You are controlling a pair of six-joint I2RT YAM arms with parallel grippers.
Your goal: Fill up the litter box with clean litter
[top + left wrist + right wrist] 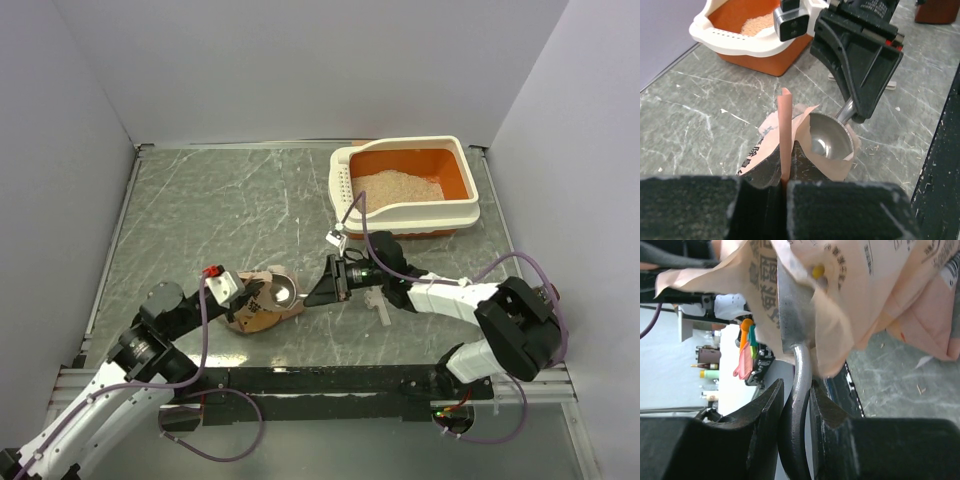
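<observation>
White walls enclose a grey marbled tabletop. The left end effector pinches the bag; the right end effector grips the scoop.

You're working in a robot lab test cell: plain white panels wall in the grey marbled table on three sides, and a black mounting rail runs along the table's near edge.
</observation>
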